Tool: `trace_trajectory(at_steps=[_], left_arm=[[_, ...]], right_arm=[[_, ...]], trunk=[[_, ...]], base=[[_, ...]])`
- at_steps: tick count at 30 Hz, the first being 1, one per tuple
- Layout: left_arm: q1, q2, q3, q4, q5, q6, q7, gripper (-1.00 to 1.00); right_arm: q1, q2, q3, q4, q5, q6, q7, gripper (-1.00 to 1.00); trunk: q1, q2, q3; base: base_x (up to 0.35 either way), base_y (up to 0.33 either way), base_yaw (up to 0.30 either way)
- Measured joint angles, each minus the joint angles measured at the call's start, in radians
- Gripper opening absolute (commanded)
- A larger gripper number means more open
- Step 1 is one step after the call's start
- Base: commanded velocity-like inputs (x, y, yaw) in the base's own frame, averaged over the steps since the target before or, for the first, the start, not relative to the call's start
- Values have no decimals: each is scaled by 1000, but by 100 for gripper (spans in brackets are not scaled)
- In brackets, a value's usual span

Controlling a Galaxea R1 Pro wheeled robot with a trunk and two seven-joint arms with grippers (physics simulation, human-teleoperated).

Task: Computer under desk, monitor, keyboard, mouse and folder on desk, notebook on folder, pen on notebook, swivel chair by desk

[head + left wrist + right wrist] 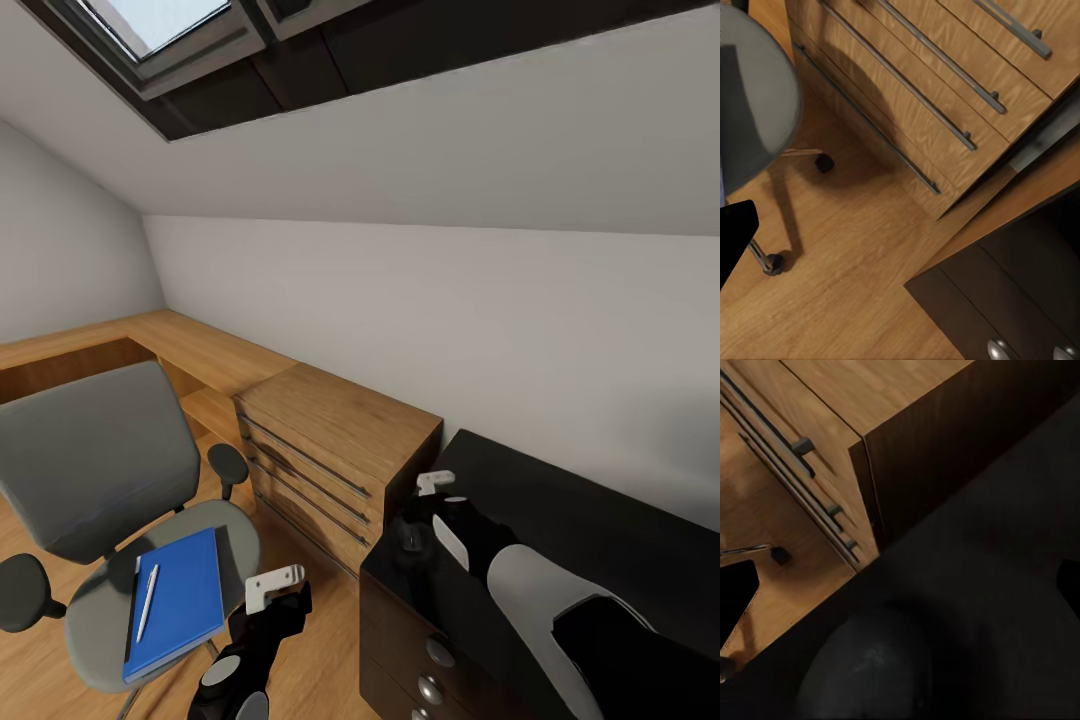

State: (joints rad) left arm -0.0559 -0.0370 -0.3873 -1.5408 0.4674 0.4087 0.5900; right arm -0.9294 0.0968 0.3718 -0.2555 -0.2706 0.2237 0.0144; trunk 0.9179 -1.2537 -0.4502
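Observation:
The grey swivel chair [95, 470] stands at the left on the wood floor. On its seat lies the blue folder [185, 600] with the light pen [146, 602] on top. A thin dark strip [131, 610] runs along the folder's left edge; I cannot tell if it is the notebook. My left gripper [275, 588] hangs open just right of the seat. My right gripper [435, 483] is open over a glossy black top [580, 530]. A rounded dark shape [870, 667] lies under it, mouse or shadow I cannot tell. Computer, monitor and keyboard are out of view.
A light wooden drawer unit [330, 440] with long bar handles stands between the chair and the black top. Under the black top are dark drawer fronts with round knobs [432, 690]. A wooden counter [120, 345] runs along the left wall below the sloped ceiling and skylight [160, 30].

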Motion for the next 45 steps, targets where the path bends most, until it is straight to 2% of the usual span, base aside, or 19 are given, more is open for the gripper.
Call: trace_trajectory(at_steps=[4, 8, 9, 14, 19, 33, 40, 45], left_arm=[[0, 0, 3, 0, -1, 0, 0, 100], [0, 0, 5, 0, -1, 0, 0, 100], [0, 0, 5, 0, -1, 0, 0, 100], [0, 0, 6, 0, -1, 0, 0, 100], [0, 0, 7, 1, -1, 1, 0, 100], [0, 0, 7, 2, 0, 0, 0, 100], [0, 0, 7, 2, 0, 0, 0, 100], [0, 0, 7, 2, 0, 0, 0, 100]], right_arm=[[0, 11, 1, -1, -2, 0, -2, 100], [1, 34, 0, -2, -7, 12, -7, 100], [1, 37, 0, -3, -15, 18, -8, 100], [1, 35, 0, -7, -108, 95, -11, 100], [1, 33, -2, -8, -147, 148, -12, 100], [0, 28, -19, -4, -153, 161, -15, 100], [0, 21, -24, -2, -145, 162, -63, 100], [0, 20, -24, -2, -144, 162, -69, 100]], trunk=[[0, 0, 0], [0, 0, 0], [0, 0, 0], [0, 0, -1], [0, 0, -2], [0, 0, -2], [0, 0, -2], [0, 0, -2]], base=[[0, 0, 0], [0, 0, 13], [0, 0, 80], [0, 0, 61], [0, 0, 10], [0, 0, 0], [0, 0, 0], [0, 0, 0]])
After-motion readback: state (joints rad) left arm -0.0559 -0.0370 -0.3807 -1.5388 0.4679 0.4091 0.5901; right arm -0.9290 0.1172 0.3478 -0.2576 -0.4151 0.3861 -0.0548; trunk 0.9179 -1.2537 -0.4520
